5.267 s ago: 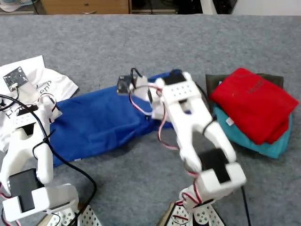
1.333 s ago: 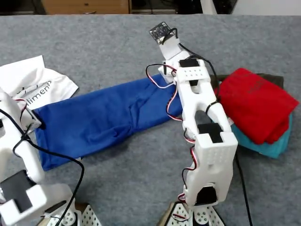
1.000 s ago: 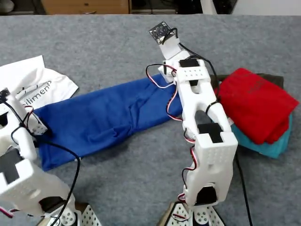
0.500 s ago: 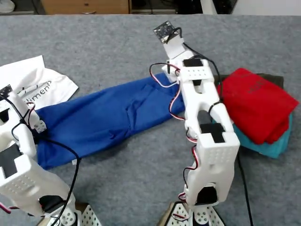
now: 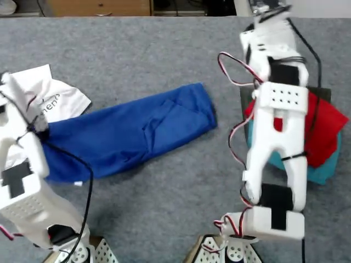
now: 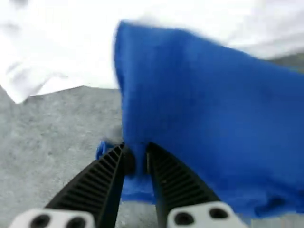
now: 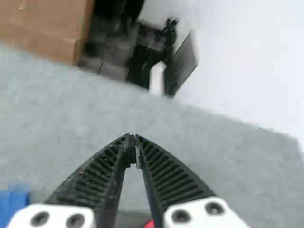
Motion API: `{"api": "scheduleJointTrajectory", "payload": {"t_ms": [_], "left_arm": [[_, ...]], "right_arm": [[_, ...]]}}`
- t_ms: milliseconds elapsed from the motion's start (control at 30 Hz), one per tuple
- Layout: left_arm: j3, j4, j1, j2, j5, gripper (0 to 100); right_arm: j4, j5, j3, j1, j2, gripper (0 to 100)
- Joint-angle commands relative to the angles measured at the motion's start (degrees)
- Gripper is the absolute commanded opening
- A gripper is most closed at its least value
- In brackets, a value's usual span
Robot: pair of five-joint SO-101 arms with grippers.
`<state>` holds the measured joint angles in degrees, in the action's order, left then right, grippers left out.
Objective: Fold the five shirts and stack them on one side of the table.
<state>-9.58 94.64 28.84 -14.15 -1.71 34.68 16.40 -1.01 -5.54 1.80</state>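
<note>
The blue shirt (image 5: 137,134), folded into a long strip, lies across the middle of the grey table (image 5: 137,49). My left gripper (image 6: 135,159) is shut on the strip's left end, beside the white shirt (image 5: 52,96); in the high view the left gripper (image 5: 35,131) sits at that end. The blue shirt (image 6: 213,118) spreads away from the fingers, with the white shirt (image 6: 61,47) behind it. My right arm (image 5: 277,98) stands raised over the stack at the right. The right gripper (image 7: 133,140) is shut on nothing, above the table's far part.
At the right lies a stack with a red shirt (image 5: 323,123) on top, a teal shirt (image 5: 321,172) under it and a dark one (image 5: 245,96) below. Bare grey table runs along the back and the front middle. Furniture stands beyond the far edge.
The right gripper let go of the blue shirt's right end and swung up and back to the far right. The left arm drew the shirt's left end toward the white shirt.
</note>
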Motion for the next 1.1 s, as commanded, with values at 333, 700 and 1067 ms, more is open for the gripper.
{"api": "scheduleJointTrajectory", "payload": {"t_ms": [333,700,1067], "left_arm": [[-21.3,6.1,-31.3,0.1,7.2,2],[-35.1,4.8,-45.4,-11.2,13.0,2],[-62.2,4.2,-54.6,-28.4,21.6,2]], "right_arm": [[-12.7,-0.8,5.1,-8.3,4.6,0.5],[-12.7,-0.8,5.1,-8.5,4.7,0.5],[-12.4,-0.9,4.2,-9.8,4.8,0.5]]}}
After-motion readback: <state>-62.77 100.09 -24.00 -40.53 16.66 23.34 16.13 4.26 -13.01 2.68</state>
